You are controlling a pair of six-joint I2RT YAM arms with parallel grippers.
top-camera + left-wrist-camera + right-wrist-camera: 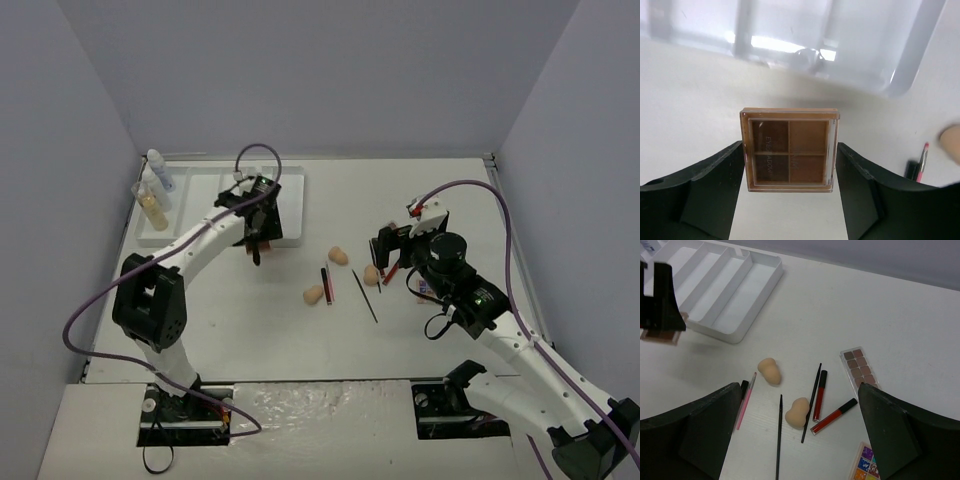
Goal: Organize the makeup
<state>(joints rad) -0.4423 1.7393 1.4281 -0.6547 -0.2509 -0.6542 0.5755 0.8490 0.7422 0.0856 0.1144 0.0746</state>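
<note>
My left gripper (790, 167) is shut on a small brown four-pan eyeshadow palette (790, 145), gripping its two side edges. It holds the palette just in front of the white ridged tray (900, 75). In the top view the left gripper (258, 242) is at the tray's (290, 190) front edge. Two white bottles (156, 168) and a tan-filled tube (151, 207) lie in the tray's left end. My right gripper (798, 390) hangs open above two peach sponges (769, 371), (799, 412), red lip gloss tubes (820, 395), thin black pencils (779, 437) and a pink brush (746, 401).
A long brown-toned palette (860, 369) and a multicoloured palette (867, 467) lie on the table right of the pencils. A third sponge (314, 294) sits nearer the arms. Grey walls close in the table at the back and both sides.
</note>
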